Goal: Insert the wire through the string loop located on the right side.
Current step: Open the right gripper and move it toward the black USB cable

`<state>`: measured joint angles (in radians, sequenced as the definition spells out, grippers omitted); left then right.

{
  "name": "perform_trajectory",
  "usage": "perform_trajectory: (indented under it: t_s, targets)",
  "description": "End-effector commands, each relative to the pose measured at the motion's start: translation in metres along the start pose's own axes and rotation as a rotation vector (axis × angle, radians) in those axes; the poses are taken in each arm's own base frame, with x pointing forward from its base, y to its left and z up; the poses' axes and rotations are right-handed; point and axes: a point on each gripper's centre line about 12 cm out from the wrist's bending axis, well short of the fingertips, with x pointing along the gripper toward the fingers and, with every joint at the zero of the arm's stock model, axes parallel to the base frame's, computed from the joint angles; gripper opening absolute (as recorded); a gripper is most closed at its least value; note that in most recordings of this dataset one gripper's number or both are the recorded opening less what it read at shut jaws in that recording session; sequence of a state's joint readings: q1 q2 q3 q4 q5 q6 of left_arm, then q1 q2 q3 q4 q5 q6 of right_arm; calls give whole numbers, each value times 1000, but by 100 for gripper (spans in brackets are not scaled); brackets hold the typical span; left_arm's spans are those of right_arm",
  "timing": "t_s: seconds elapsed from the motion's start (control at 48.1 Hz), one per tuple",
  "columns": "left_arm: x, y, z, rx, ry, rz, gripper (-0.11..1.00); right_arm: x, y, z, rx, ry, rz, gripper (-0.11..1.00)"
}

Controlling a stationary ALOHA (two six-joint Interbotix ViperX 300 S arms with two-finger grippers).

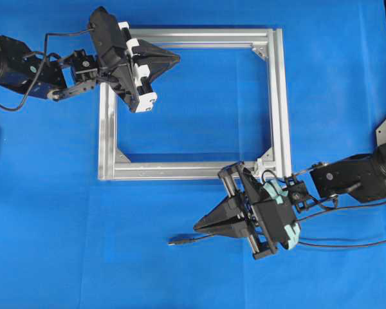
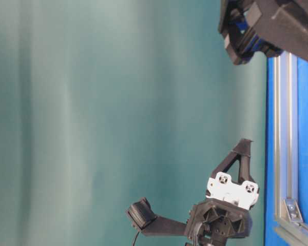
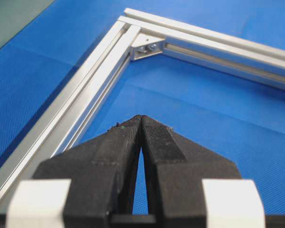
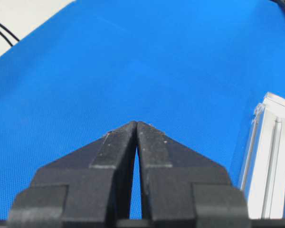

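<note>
The wire (image 1: 188, 239) is thin and black with a small dark cylindrical plug tip, lying on the blue mat (image 1: 180, 277) just below and beside the right claw (image 1: 198, 226), its tip pointing away. That claw's jaws are pressed together, empty. A small metal bracket sits behind it at the frame (image 1: 280, 96) corner. The left claw (image 1: 175, 58), also closed and empty, hovers over the frame's far corner.
</note>
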<state>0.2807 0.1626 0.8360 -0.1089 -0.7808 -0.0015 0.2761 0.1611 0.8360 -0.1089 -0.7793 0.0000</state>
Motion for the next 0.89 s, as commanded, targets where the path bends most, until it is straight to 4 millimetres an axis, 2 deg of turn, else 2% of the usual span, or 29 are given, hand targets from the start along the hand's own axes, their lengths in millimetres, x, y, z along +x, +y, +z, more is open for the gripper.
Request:
perform_trajectory:
  t_s: [0.0, 0.125, 0.603, 0.728, 0.811, 0.873]
  targets:
    - [-3, -5, 19, 18, -35, -24, 0, -1, -1, 21, -1, -57, -2, 0]
    - [-4, -5, 17, 16, -16, -24, 0, 0, 0, 18, -2, 2, -3, -6]
    - [-4, -6, 19, 16, -21, -26, 0, 1, 2, 18, 23, 38, 3, -5]
    - [-4, -6, 18, 16, -18, -26, 0, 2, 2, 19, 54, 34, 4, 11]
    - [-4, -6, 18, 16, -18, -26, 0, 1, 2, 19, 76, 34, 3, 30]
    - [-5, -6, 17, 16, -16, -26, 0, 1, 2, 19, 85, 34, 3, 48]
